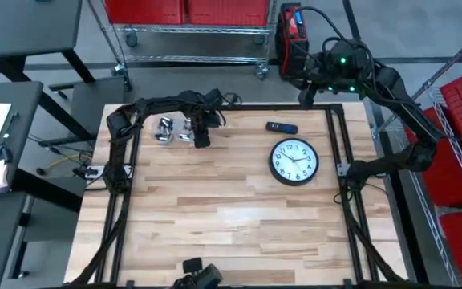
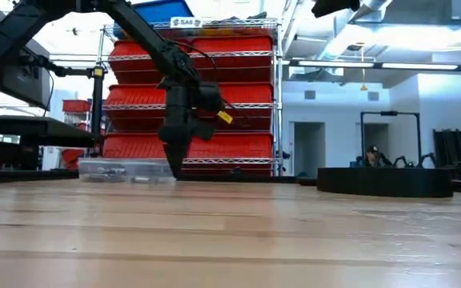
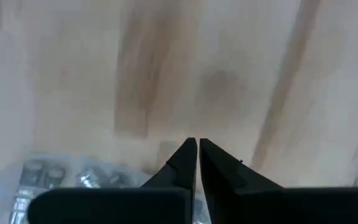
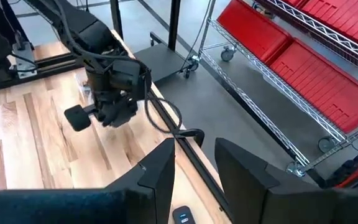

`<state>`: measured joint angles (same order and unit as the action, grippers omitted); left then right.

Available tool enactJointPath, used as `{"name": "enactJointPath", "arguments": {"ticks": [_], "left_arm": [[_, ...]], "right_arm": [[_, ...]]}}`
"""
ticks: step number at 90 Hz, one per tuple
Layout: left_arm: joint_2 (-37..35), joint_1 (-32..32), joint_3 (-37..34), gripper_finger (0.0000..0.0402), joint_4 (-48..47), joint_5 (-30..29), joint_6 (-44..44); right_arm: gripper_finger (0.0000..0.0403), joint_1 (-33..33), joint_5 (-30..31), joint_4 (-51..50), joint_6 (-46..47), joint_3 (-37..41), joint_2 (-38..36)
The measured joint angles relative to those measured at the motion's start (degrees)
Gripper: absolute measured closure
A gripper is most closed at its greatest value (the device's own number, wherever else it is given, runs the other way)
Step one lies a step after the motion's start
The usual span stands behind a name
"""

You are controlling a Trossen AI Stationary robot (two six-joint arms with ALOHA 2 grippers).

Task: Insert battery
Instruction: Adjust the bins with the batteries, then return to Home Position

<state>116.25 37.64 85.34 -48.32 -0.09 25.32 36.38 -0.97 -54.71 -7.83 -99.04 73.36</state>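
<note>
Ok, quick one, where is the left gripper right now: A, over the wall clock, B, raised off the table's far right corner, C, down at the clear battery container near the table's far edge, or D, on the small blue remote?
C: in the high view the left gripper is at the clear battery container, fingers shut, well apart from the wall clock.

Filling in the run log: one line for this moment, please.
left tool: shut, tip down beside battery box | right tool: open, raised past table edge | clock: untouched
</note>
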Motion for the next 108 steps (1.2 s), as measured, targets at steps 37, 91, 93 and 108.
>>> {"name": "enactJointPath", "arguments": {"ticks": [37,91,93,108], "left_arm": [[0.0,3.51,0.0,0.0402,-5.52,-2.0,-11.31],[-23.64,-4.21,0.9,0.0402,3.95,3.25,-8.89],[-25.09,-4.76,0.93,0.0402,4.5,3.31,-8.88],[-35.09,-7.51,1.18,0.0402,6.55,4.89,-10.8]], "right_arm": [[0.0295,0.02,0.0,-1.69,0.36,0.0,0.0],[0.0295,0.02,-0.17,-1.62,-0.1,0.0,0.52],[0.0295,0.02,-0.15,-1.58,0.17,0.0,0.75],[0.032,-0.3,-14.58,-2.3,-2.71,0.0,3.47]]}}
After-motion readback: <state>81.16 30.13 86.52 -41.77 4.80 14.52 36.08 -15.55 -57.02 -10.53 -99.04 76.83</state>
